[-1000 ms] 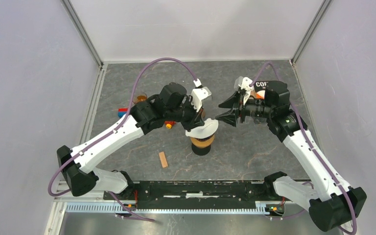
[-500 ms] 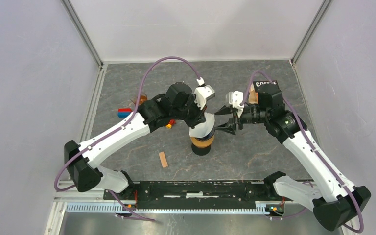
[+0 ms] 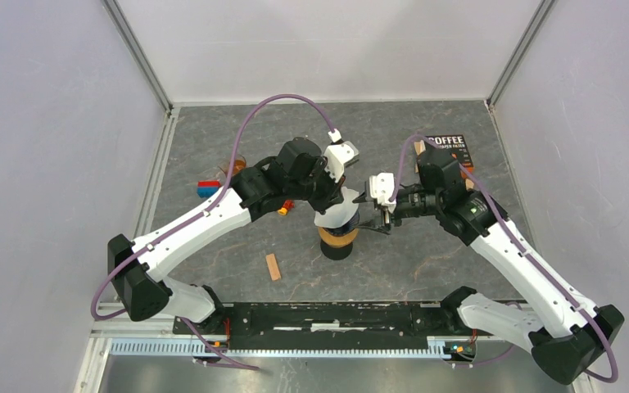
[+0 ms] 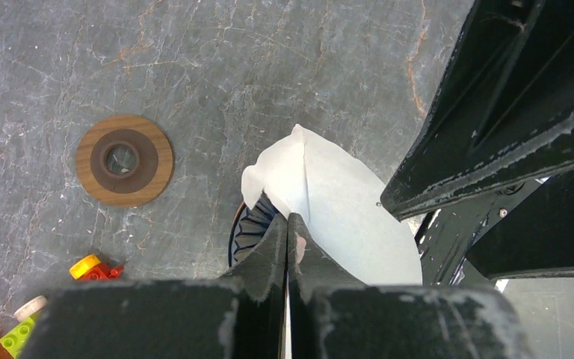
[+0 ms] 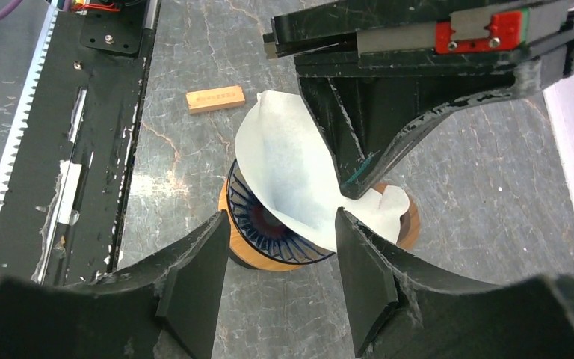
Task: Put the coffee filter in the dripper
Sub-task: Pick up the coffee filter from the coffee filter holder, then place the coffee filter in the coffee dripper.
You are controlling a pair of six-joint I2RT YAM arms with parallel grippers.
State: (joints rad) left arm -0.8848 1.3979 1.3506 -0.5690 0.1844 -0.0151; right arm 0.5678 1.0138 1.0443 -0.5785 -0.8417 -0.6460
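The white paper cone coffee filter (image 5: 288, 168) leans tilted into the mouth of the black-ribbed, wood-banded dripper (image 5: 258, 235). Its upper edge is pinched in the left gripper (image 4: 288, 224) above the dripper. The right gripper (image 5: 280, 217) hangs just beside the dripper, jaws apart and empty.

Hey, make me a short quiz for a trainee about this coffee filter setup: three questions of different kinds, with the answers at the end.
1. True or false: the left end effector is shut on the coffee filter, holding it over the dripper.
2. Pick one. The right end effector is: A) open, holding nothing; B) shut on the dripper; C) shut on the coffee filter.
3. Fill the gap: the box at the far side of the table, behind the right arm, has the word ___ printed on it.

Key: 1 true; 2 A; 3 COFFEE.
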